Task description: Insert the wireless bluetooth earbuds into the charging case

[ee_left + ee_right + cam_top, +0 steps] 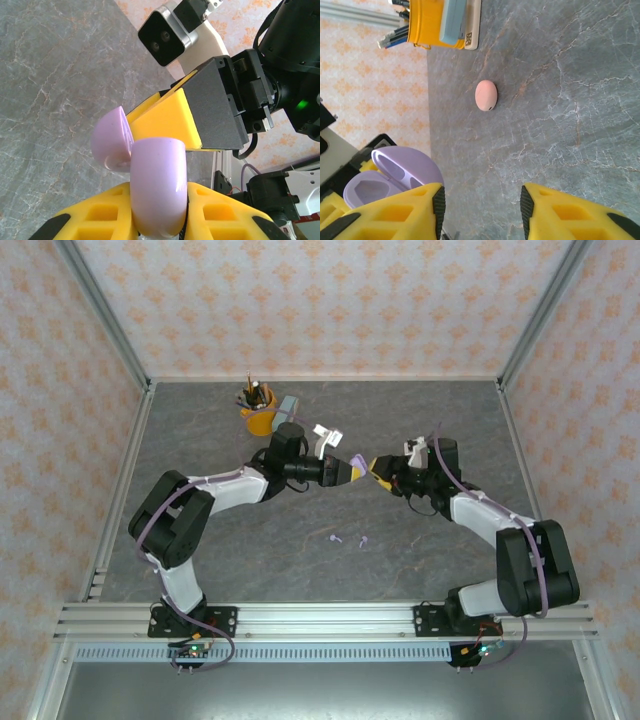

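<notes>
Two lilac earbuds [335, 537] lie on the table [250, 560], at 6 o'clock from the left claw [350, 470], which is clamped on an open lilac case [155, 185]. The right claw [480, 200] faces it, jaws apart and empty. A pink case [486, 95] lies beyond, and a pen cup [259, 418] stands at 11 o'clock.

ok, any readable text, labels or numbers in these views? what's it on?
Nothing legible.
Dark print on the cream-edged grey-blue box beside the yellow pen cup: too small and blurred to read.
lilac charging case and pink oval case: no print visible.
</notes>
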